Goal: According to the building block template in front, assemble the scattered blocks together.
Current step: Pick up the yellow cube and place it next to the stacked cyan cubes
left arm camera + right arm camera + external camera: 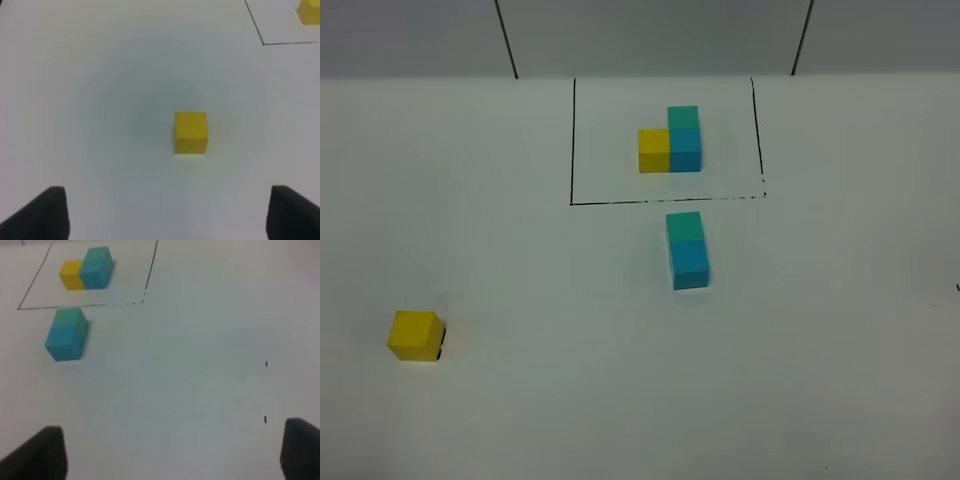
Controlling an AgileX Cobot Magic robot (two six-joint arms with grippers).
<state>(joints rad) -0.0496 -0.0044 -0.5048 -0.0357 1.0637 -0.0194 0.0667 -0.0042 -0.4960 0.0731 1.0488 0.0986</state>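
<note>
Yellow cube [191, 132] lies ahead of the left gripper [170, 215], jaws wide, empty; the right gripper [175, 455] hovers wide and empty, well apart from the teal-and-blue pair [66, 335].

Building block template [310, 12] — cut by the edge (left wrist view); black marks [266, 364], perhaps ink.

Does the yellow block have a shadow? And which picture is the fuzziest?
Left wrist view: a soft greyish patch of shade surrounds the loose yellow cube, no hard shadow; exterior high view: sharpest, a thin dark shadow at that cube's right edge; right wrist view: fuzziest, the teal-and-blue pair has soft edges.
</note>
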